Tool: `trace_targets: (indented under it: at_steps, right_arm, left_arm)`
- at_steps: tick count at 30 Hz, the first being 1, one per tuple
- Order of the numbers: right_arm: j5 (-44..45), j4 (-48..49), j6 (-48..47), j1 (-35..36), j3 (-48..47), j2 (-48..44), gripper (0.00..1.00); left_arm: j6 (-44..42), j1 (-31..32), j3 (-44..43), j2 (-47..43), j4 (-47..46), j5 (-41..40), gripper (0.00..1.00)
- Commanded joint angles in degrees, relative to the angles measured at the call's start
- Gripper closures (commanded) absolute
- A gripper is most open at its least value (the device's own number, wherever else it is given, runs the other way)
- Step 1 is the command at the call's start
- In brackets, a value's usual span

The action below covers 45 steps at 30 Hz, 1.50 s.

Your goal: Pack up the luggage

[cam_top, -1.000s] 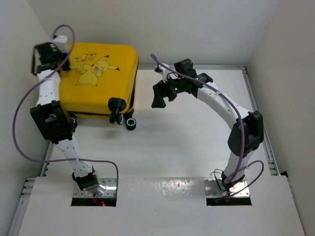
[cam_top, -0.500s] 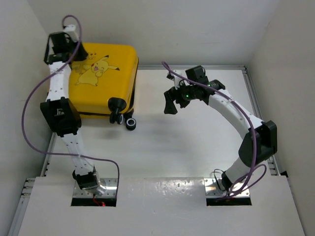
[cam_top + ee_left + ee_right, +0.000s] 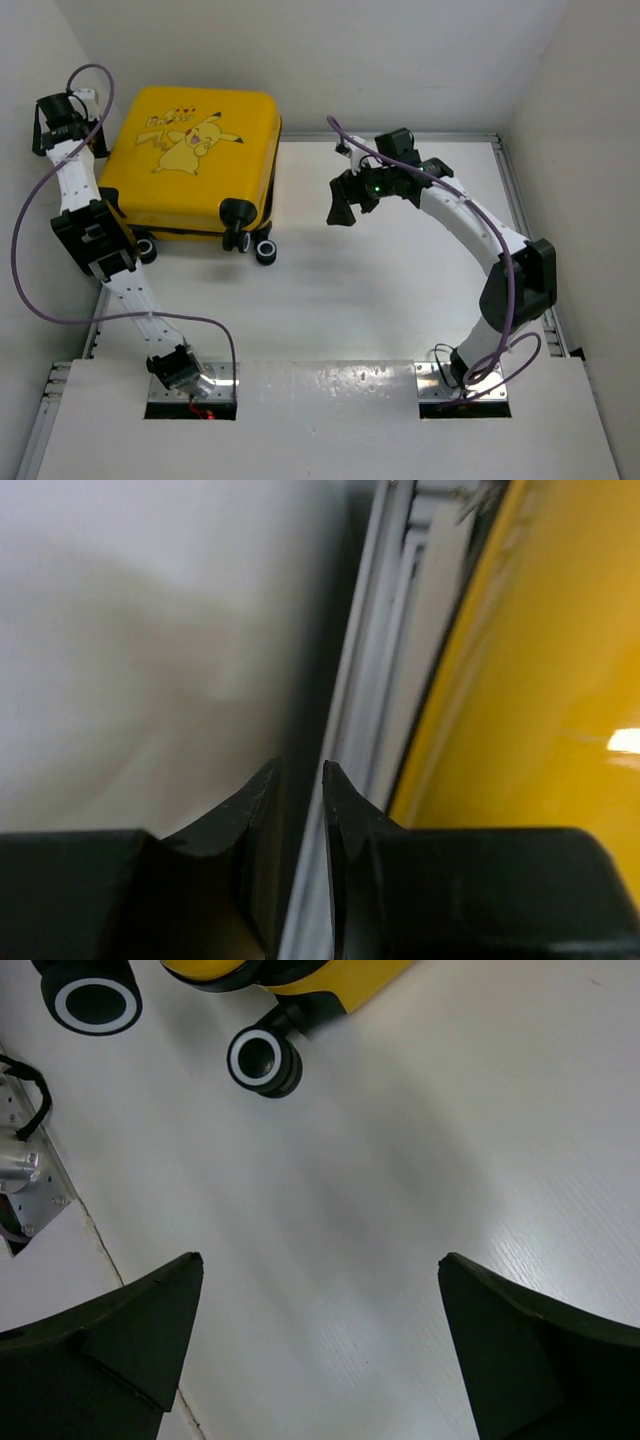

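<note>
Yellow luggage (image 3: 195,160) closed, flat, L jaws barely apart beside it, R jaws wide, empty.

1. Left wall (image 3: 30,70): close beside the suitcase (image 3: 195,160). Only a narrow strip holding the table rail (image 3: 372,680) lies between them, and the left gripper (image 3: 298,772) hangs over it, fingers a slit apart.
2. Suitcase: closed and flat in the far-left corner; 2 wheels (image 3: 262,1060) jut from its near-right end.
3. Table (image 3: 380,290): open white surface at centre and right, with the right gripper (image 3: 320,1260) above it, jaws wide.
</note>
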State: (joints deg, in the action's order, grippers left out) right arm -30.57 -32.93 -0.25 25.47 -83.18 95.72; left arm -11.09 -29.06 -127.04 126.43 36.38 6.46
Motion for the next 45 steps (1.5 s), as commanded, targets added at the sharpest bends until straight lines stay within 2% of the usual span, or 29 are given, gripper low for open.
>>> trace_targets:
  at_steps: [1,7,10,12,16,24,25,28,29,32,36,39,42,45]
  right_arm:
    - [-2.0,1.7,-0.4,-0.1,-3.2,0.7,0.00]
    - [-6.0,2.4,-2.0,-0.1,-1.8,-0.1,0.00]
    - [-6.4,2.7,-1.8,-0.2,-2.3,-0.1,0.00]
    - [-6.1,2.3,-1.2,-0.1,-3.0,0.3,0.00]
    - [-3.9,2.3,2.7,-0.1,-3.3,0.6,0.00]
    - [3.7,5.0,5.5,0.1,1.4,-2.9,0.00]
    - [4.5,5.3,5.6,0.1,2.0,-3.3,0.00]
    - [8.8,5.4,5.8,0.2,2.3,-4.4,0.00]
    - [9.6,4.5,6.0,0.4,2.1,-4.2,0.00]
    - [16.8,1.7,8.2,0.6,0.7,-3.6,0.00]
    - [27.6,-1.3,10.2,2.5,2.8,-4.7,0.00]
    - [36.3,-1.0,10.9,2.8,7.2,-6.0,0.00]
    - [38.0,-1.3,11.2,2.7,10.4,-5.9,0.02]
    - [35.7,-0.7,10.9,2.0,12.3,-4.9,0.24]
  left_arm:
    - [-4.8,-0.5,1.4,4.5,9.4,3.9,0.74]
    - [-13.4,-1.0,3.3,10.3,13.7,12.1,0.77]
    - [-16.3,1.3,5.8,10.0,16.0,15.1,0.80]
    - [-16.3,2.9,8.7,8.2,16.0,17.0,0.80]
    - [-15.1,10.4,16.2,3.0,14.5,21.2,0.81]
    - [-7.8,20.1,18.8,-3.4,11.1,27.1,0.81]
    - [-7.1,21.0,18.9,-4.2,10.6,28.5,0.79]
    - [-4.8,23.2,18.9,-5.6,8.7,28.5,0.61]
    - [-4.3,23.8,18.9,-6.5,7.9,28.5,0.46]
    - [-0.6,25.4,20.6,-8.7,4.8,27.9,0.32]
    - [3.7,26.5,24.2,-11.9,-1.4,24.5,0.27]
    - [5.5,26.5,25.9,-13.5,-4.6,21.7,0.27]
    - [6.9,26.5,26.4,-14.0,-6.0,19.7,0.26]
    - [7.9,26.5,27.5,-14.5,-7.0,19.1,0.26]
